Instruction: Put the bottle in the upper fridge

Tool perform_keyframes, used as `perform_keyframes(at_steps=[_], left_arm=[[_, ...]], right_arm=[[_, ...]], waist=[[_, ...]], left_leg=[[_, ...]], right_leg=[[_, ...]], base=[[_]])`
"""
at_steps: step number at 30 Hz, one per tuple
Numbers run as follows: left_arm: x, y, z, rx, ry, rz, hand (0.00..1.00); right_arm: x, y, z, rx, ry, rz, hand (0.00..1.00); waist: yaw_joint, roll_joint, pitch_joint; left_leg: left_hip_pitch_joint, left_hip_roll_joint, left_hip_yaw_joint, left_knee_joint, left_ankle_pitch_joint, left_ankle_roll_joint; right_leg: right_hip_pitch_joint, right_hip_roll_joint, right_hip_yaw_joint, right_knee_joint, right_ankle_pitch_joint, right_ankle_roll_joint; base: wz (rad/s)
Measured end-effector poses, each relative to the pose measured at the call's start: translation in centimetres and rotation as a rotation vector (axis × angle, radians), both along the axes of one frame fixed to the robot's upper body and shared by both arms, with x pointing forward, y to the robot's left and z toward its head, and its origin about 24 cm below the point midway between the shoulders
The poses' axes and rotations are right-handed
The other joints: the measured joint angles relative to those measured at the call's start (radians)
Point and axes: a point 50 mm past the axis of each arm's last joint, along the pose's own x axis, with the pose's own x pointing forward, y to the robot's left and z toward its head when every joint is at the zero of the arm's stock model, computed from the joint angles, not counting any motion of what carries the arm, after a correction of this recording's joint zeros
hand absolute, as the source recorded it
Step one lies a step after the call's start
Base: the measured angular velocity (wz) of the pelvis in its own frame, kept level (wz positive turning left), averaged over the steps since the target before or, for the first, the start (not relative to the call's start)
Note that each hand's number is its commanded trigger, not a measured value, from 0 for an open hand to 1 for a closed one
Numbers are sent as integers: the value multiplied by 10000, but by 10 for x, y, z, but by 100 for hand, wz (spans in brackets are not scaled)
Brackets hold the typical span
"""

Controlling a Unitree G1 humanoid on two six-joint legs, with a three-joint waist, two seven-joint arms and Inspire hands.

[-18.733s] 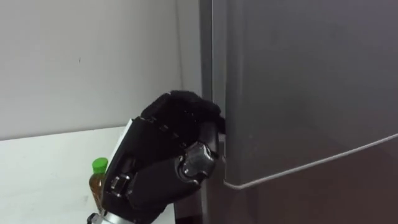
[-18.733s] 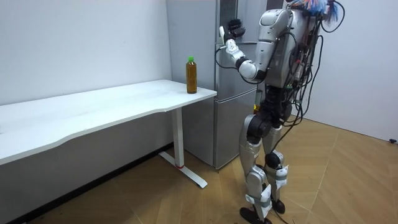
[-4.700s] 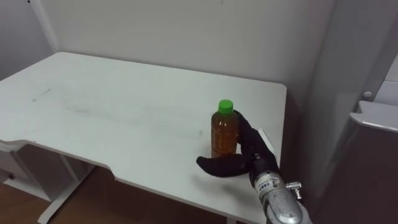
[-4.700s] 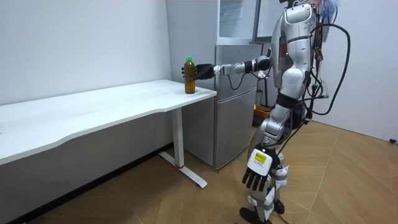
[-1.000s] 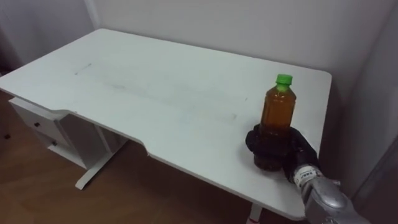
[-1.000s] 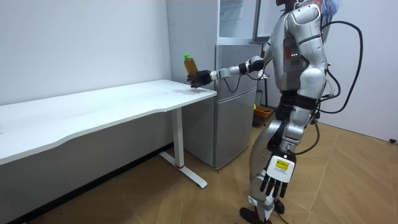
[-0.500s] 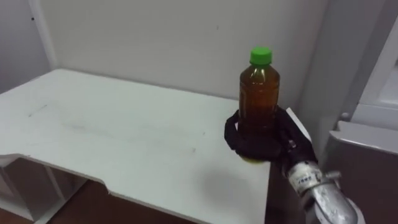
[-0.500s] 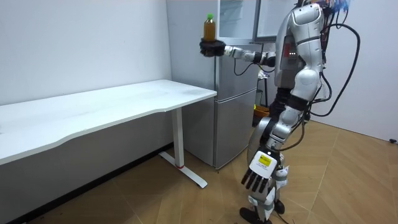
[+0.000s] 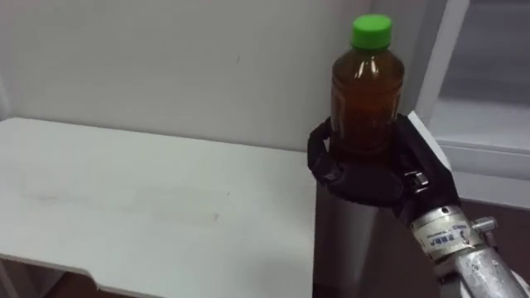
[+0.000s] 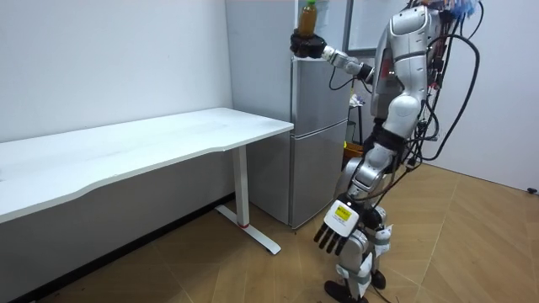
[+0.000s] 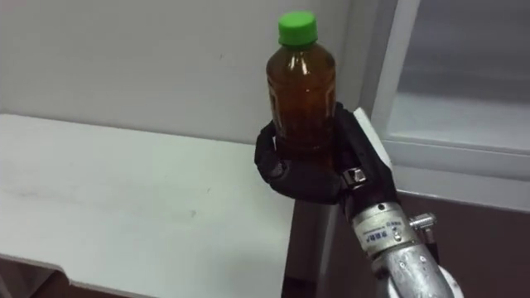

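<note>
A brown bottle (image 9: 367,87) with a green cap stands upright in my right hand (image 9: 373,174), whose dark fingers curl round its lower half. The same bottle (image 11: 302,79) and right hand (image 11: 319,165) show in the right eye view, held up beside the open upper fridge (image 9: 489,99). In the room view the bottle (image 10: 308,17) is raised at the top front of the grey fridge (image 10: 316,126), with my right hand (image 10: 305,44) under it. My left hand (image 10: 337,229) hangs low by my leg with straight fingers.
The white table (image 9: 124,207) lies below and left of the bottle, against a pale wall. The open upper fridge door (image 10: 362,23) stands behind my raised arm in the room view. Wooden floor (image 10: 463,244) stretches around me.
My right arm has lifted the bottle from just above the table to the height of the upper fridge and carried it toward the opening. I have turned toward the fridge.
</note>
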Motion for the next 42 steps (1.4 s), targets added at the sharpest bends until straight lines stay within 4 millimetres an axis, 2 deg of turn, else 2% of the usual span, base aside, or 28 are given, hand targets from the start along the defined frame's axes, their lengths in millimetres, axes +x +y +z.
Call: perform_keyframes(at_steps=[2, 4, 7, 11, 20, 29, 35, 37, 39, 42], left_arm=[[1, 0, 0, 19, -30, -33, 0], [5, 1, 0, 75, -88, -216, 0], [6, 2, 1, 107, -76, -282, 0], [5, 5, 1, 260, 31, -423, 0], [10, 9, 3, 400, -4, -441, 0], [19, 12, 5, 686, -328, -515, 0], [14, 17, 6, 854, -208, -452, 0], [9, 19, 6, 928, -10, -455, 0], [6, 19, 6, 937, 155, -411, 0], [4, 19, 6, 948, 245, -382, 0]], right_arm=[[-3, -1, 5, -220, -230, 3, 100], [-7, -1, 10, -580, -534, -53, 100], [-8, -1, 9, -731, -544, -22, 100], [-10, -3, 6, -968, -351, 29, 100], [-24, -22, 20, -937, -986, -682, 100], [-27, -55, 7, -836, -275, -2036, 100], [-18, -84, -3, -199, 506, -3233, 100], [-14, -96, -11, -56, 1004, -3861, 100], [-13, -102, -16, 85, 1362, -4157, 100], [-12, -107, -20, 308, 1675, -4426, 100]], waist=[[-35, -1, -1], [-212, -26, 2], [-346, -73, 12], [-480, -163, -18], [-698, -208, -43], [-839, -162, 7], [-977, -353, 94], [-976, -478, 82], [-975, -525, 52], [-965, -536, 53]], left_leg=[[88, 21, 95, -58, -14, -17], [111, 32, 151, -72, -19, -21], [201, 67, 322, -139, -46, -29], [226, 96, 399, -136, -99, -31], [286, 175, 531, -108, -226, -69], [563, 220, 583, -153, -306, -109], [589, 220, 594, -149, -317, -104], [575, 221, 595, -100, -318, -106], [576, 216, 595, -101, -322, -103], [558, 212, 595, -106, -322, -101]], right_leg=[[20, 30, 136, -10, 1, -2], [17, 56, 250, -11, 1, -3], [10, 90, 412, -4, 9, -18], [-5, 126, 532, -13, 11, -21], [54, 219, 696, -135, 52, -64], [214, 291, 870, -160, 64, -70], [321, 296, 908, -168, 63, -70], [310, 303, 913, -189, 62, -71], [304, 303, 906, -190, 61, -70], [280, 301, 895, -185, 61, -70]], base=[[-19], [-8], [-14], [-9], [-5], [-5], [0], [0], [0], [0]])
